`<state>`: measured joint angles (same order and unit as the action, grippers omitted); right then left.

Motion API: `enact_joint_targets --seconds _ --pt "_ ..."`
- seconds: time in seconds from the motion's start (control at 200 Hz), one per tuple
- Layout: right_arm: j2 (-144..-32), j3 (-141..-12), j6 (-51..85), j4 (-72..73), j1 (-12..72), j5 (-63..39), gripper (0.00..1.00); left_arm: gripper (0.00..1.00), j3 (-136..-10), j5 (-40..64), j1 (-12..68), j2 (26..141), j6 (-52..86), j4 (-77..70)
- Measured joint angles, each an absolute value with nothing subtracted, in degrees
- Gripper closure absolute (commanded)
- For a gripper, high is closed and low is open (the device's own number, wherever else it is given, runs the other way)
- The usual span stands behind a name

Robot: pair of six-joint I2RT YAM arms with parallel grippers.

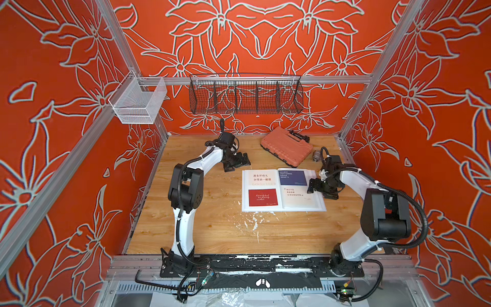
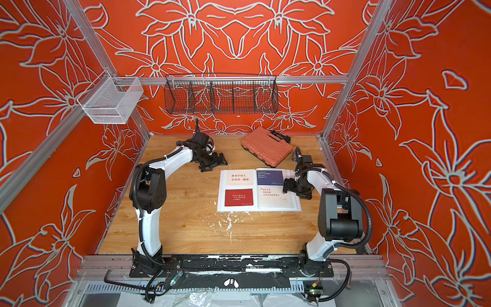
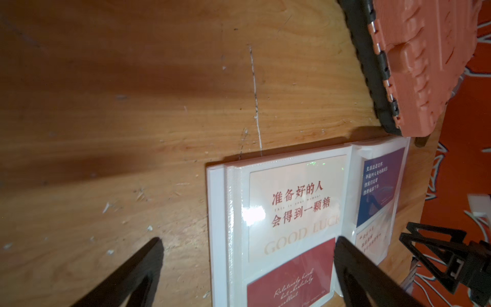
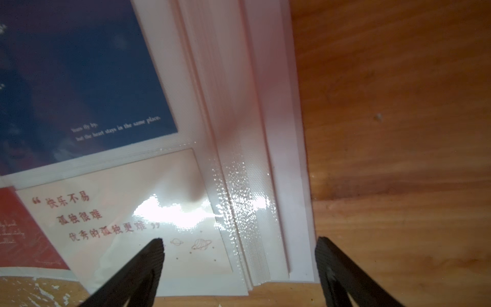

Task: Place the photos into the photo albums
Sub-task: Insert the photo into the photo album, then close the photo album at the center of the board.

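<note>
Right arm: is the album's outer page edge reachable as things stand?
Probably yes. The right gripper is open above the photo album's stacked page edge, with nothing between them. The orange case lies farther back, out of the path.

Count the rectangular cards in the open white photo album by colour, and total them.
White rectangular cards with Chinese text: 2
Dark red rectangular card with white cursive: 1
Navy blue rectangular card: 1
Total: 4
</note>
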<state>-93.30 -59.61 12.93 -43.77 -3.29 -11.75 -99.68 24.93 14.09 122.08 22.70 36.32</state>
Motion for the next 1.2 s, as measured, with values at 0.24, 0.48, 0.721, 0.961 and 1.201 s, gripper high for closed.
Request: enact_joint_targets --seconds 0.24,0.48,0.721,0.961,1.201 --pt "-93.0 -55.2 15.1 -43.9 -3.3 -11.5 0.08 0.03 -103.9 31.8 10.4 128.5 20.6 34.2" --pt "-91.3 -54.5 17.0 -43.4 -3.3 -12.3 0.08 0.02 -103.0 36.4 10.2 130.9 20.3 31.6" --pt "-91.1 -54.5 18.1 -42.9 -3.3 -13.0 0.09 0.03 -101.3 40.1 10.4 131.1 20.2 27.6" --pt "-91.1 -54.4 18.8 -42.3 -3.3 -13.5 0.09 0.03 -98.6 44.4 10.4 131.1 20.8 22.3" --pt "-91.0 -53.5 19.7 -41.6 -3.3 -14.0 0.09 0.03 -96.5 47.3 10.2 131.1 21.6 17.6"
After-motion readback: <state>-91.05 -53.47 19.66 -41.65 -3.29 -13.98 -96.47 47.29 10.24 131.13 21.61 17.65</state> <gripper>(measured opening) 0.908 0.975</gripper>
